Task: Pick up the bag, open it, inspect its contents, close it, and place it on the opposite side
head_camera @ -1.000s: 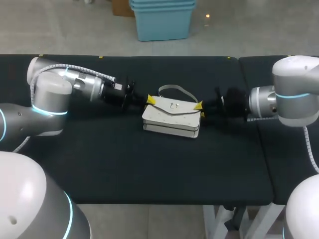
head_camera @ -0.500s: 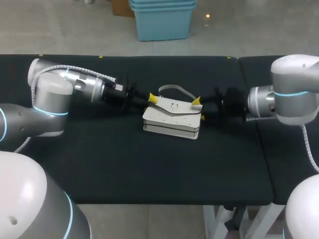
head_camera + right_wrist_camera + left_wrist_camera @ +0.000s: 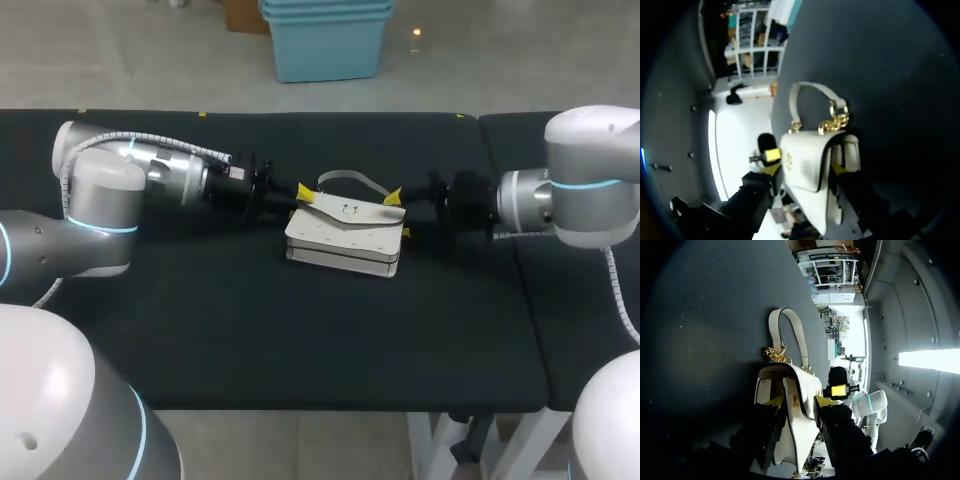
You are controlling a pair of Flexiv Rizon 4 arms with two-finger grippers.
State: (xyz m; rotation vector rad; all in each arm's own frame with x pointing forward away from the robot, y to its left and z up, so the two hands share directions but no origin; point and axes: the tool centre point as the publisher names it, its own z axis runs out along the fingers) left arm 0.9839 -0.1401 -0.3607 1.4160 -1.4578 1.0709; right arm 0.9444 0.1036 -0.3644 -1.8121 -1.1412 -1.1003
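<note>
White handbag point(image 3: 345, 240) sits mid-tabletop point(image 3: 300, 340). The left pincer point(image 3: 300, 200) is clamped on one end and the right pincer point(image 3: 400, 213) on the other. It looks light and stiff-sided with a slick flap point(image 3: 345, 212), so I'd hold the ends, not the floppy strap point(image 3: 350, 179).

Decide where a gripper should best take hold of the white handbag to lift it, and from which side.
Probably grip the handbag by a short end, coming in level from the side. It lies flat and looks thin at the ends, and a hold there leaves the flap on top free for opening.
</note>
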